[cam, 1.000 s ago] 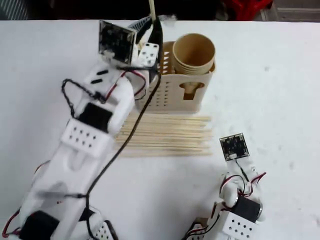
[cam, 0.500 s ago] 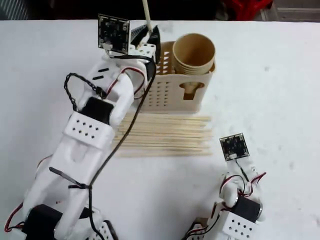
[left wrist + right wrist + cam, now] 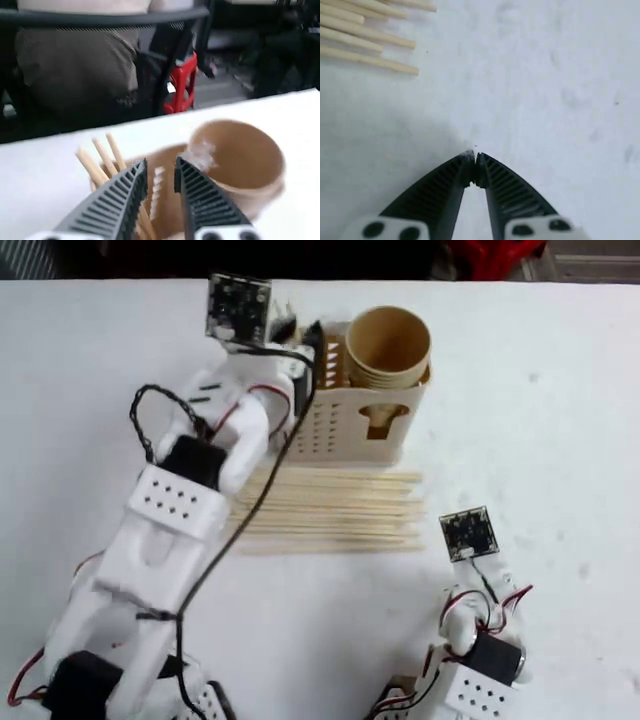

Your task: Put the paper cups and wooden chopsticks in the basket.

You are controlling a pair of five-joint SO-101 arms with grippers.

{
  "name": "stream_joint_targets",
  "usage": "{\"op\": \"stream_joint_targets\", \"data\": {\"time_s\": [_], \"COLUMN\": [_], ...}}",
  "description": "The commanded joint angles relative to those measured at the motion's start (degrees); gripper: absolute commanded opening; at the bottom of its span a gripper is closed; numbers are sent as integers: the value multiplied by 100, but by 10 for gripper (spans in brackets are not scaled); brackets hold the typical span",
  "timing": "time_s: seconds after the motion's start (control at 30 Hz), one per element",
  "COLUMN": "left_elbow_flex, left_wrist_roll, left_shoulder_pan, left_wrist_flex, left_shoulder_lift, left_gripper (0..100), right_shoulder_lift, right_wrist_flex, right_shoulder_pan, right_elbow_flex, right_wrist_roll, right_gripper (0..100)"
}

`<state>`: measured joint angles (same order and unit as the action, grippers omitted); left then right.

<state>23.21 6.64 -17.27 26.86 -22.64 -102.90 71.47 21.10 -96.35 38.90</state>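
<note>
**Left gripper parted over the basket, right gripper shut above the table**

Left gripper (image 3: 160,167) is held over the basket (image 3: 375,430), at the compartment on the left arm's side. Its two ribbed fingers are parted by a narrow gap, and nothing is seen clamped between them. Just beyond the fingertips, a few standing chopsticks (image 3: 97,157) are seen leaning out of that compartment, their upper ends fanned apart. The paper cups (image 3: 388,340) are nested in a stack in the basket's other compartment, upright and mouth up, with the rim of the top cup raised above the basket wall. The basket is set upright on the white table (image 3: 540,400), towards its far edge.

A large bundle of loose chopsticks (image 3: 330,510) is spread on the table just in front of the basket, on the side nearer the arm bases. They are laid side by side in a flat row, parallel to the basket's front wall. The left arm is stretched across one end of this row.

The right gripper (image 3: 474,159) is kept low over bare table surface, near the other end of the row and well apart from the basket. Its fingers are closed tip to tip, with nothing held. Several chopstick ends are seen a little way beyond those tips, untouched.
</note>
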Motion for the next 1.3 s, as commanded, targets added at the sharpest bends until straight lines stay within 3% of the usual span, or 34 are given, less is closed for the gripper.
{"op": "stream_joint_targets", "data": {"time_s": [0.0, 0.13, 0.23, 0.37, 0.5, 0.67, 1.0, 1.27], "left_elbow_flex": [-202, -9, 695, 1996, 2954, 3112, 3112, 3112], "left_wrist_roll": [18, 9, -264, -1196, -1635, -1688, -1688, -1688], "left_shoulder_pan": [-558, -1059, -1288, -1420, -1393, -1420, -1429, -1420], "left_wrist_flex": [1635, 2840, 2787, 1846, 747, 316, -1327, -1486], "left_shoulder_lift": [-998, -1859, -2132, -2097, -1859, -1007, 910, 1042], "left_gripper": [112, 112, 112, 112, 112, 112, 112, 112], "right_shoulder_lift": [-31, -31, -31, -31, -31, -31, -31, -31], "right_wrist_flex": [-48, -48, -48, -48, -48, -48, -48, -48], "right_shoulder_pan": [40, 40, 40, 40, 40, 40, 40, 48], "right_elbow_flex": [-44, -44, -44, -44, -44, -44, -44, -44], "right_wrist_roll": [35, 35, 35, 35, 35, 35, 35, 35], "right_gripper": [18, 18, 18, 18, 18, 18, 18, 18]}}
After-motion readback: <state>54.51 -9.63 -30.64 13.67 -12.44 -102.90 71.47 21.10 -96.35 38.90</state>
